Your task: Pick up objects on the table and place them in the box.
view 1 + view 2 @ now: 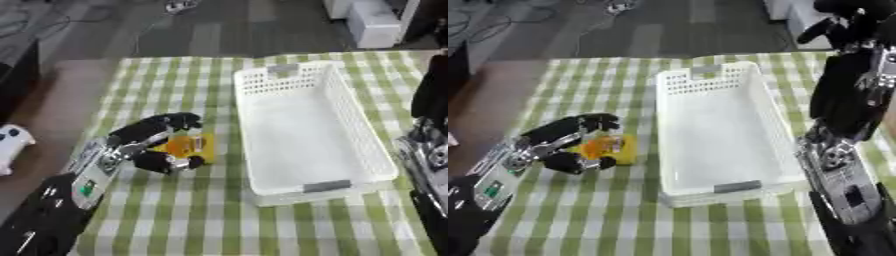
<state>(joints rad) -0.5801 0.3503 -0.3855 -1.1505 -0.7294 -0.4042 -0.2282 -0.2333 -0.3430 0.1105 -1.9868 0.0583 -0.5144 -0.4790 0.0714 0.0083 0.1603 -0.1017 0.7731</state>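
Left hand (pixel 153 145) low above the worktop (pixel 157 210), over the green and white checked cloth (pixel 623 215), left of the white basket (pixel 306 145). Fingers (pixel 166 121) and thumb spread open at a yellow-orange object (pixel 188 145), not holding it; object touching the cloth or just above it, cannot tell which. Exact kind of the object not clear, only a yellow body with an orange patch on it. Object just beside the long left wall of the basket, not inside it. Basket white, plastic, with small holes in the walls and 2 grey handles at the short ends, lying lengthwise away from the robot, a little askew. Nothing to see inside the basket except its white floor.

Right hand (pixel 842 17) raised high at the upper right corner of the right eye view, well apart from the basket and the object; fingers look dark and bent, but open or closed cannot be told. Right arm (pixel 846 165) along the right edge, beside the basket, not touching it
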